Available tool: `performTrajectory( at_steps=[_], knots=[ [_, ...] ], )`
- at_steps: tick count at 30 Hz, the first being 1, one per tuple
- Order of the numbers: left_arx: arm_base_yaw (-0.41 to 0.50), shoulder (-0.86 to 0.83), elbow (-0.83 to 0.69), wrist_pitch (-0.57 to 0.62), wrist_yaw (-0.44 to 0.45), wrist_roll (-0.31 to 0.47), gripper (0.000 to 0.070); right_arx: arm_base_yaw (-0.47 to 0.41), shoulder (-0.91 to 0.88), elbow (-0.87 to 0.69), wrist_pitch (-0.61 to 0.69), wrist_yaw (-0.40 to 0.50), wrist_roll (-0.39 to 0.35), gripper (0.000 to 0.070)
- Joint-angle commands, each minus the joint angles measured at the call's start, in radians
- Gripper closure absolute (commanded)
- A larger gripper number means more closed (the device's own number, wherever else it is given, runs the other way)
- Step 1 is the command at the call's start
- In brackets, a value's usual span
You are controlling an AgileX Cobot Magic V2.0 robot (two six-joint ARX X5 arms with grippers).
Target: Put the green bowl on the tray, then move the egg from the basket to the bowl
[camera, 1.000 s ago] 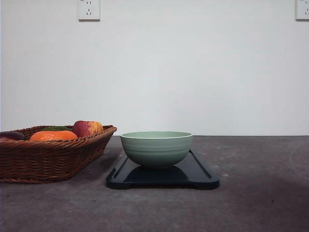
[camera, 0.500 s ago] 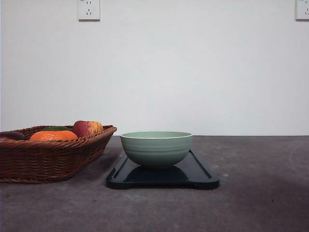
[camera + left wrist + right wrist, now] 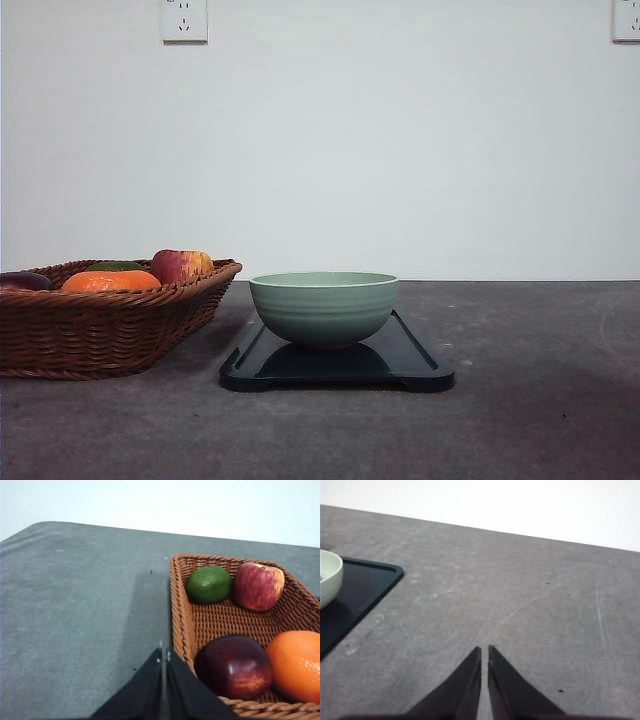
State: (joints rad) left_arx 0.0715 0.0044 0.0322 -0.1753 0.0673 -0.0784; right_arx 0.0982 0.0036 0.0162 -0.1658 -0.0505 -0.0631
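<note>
Bare grey counter point(image 3: 530, 600) spreads ahead of the right claw point(image 3: 484, 651), tips pinched together, nothing held. Off to its side the green bowl point(image 3: 323, 307) sits on the tray point(image 3: 410, 352). The left claw point(image 3: 163, 656), equally closed, hangs at the basket point(image 3: 181, 620) rim beside a dark red fruit point(image 3: 233, 666), orange fruit point(image 3: 296, 664), apple point(image 3: 258, 585), green fruit point(image 3: 208, 584); egg not discernible.

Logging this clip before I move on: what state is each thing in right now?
green bowl: upright, on the tray.
tray: flat on the table, carrying the bowl.
basket: upright beside the tray, holding fruit.
left gripper: shut, holding nothing, near the basket's rim.
right gripper: shut, holding nothing, over bare table.
</note>
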Motion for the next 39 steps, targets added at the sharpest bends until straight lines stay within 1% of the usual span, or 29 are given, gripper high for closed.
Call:
performTrajectory(
  at_steps=[1,39],
  knots=[
    [0.001,-0.001,-0.018,0.013,0.002,0.007,0.0700,0.001,0.000,-0.004,0.009,-0.001,0.011,0.0684],
    [0.001,-0.001,-0.018,0.013,0.003,0.007,0.0700,0.001,0.000,-0.004,0.008,-0.001,0.011,0.0684]
  ],
)
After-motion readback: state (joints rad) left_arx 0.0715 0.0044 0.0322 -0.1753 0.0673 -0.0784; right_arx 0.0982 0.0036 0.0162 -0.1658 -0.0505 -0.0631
